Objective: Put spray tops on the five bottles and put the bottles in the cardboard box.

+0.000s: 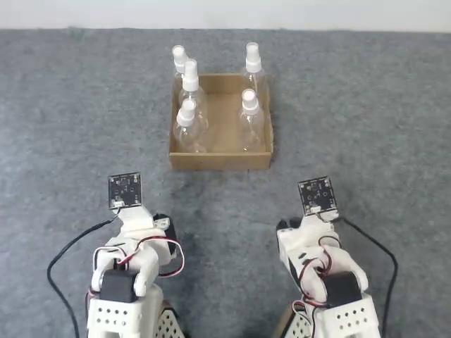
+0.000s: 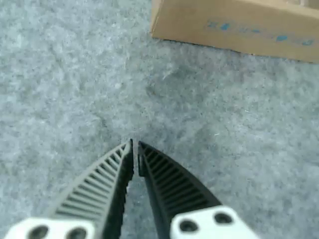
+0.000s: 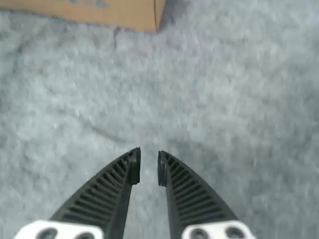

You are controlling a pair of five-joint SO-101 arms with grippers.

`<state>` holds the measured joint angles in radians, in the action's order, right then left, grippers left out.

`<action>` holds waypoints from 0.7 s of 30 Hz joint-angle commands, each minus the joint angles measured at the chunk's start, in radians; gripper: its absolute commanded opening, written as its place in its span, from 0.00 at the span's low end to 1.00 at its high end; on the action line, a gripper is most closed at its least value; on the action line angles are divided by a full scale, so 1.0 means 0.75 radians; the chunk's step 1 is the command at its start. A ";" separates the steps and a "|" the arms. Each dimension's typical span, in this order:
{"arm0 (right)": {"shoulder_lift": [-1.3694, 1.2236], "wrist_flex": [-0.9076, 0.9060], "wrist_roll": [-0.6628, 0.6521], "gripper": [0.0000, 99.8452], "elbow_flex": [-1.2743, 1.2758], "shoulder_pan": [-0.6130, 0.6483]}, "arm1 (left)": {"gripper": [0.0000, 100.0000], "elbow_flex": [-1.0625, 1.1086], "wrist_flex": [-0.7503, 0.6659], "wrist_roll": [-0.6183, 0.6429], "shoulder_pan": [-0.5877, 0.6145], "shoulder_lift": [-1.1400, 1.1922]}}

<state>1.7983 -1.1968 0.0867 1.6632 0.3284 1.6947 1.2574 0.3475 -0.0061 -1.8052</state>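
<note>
high view: five bottles (image 1: 190,130) w/ spray tops (image 1: 249,101) upright at cardboard box (image 1: 220,160), front three inside, rear two unclear | left gripper (image 2: 135,145) jaws approx. closed, empty, over grey carpet (image 2: 75,74) | right gripper (image 3: 148,160) jaws slightly apart, empty

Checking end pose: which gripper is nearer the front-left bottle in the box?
Left. The left gripper is short of the cardboard box near its left corner, on the side of that bottle; the right gripper is off the right corner, farther away.

Robot lab bench, grey felt tabletop (image 1: 366,105)
</note>
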 commanded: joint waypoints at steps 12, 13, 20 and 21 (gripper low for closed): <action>0.019 -0.146 0.020 0.03 0.027 -0.005 | 0.01 -0.013 0.006 -0.006 0.004 -0.025; 0.019 -0.146 0.020 0.03 0.027 -0.005 | 0.01 -0.013 0.006 -0.006 0.004 -0.025; 0.019 -0.146 0.020 0.03 0.027 -0.005 | 0.01 -0.013 0.006 -0.006 0.006 -0.025; 0.019 -0.146 0.020 0.03 0.027 -0.005 | 0.01 -0.013 0.006 -0.006 0.006 -0.025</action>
<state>1.7983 -1.2965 0.0913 1.6632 0.3284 1.6947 1.2574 0.3475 0.0000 -1.8052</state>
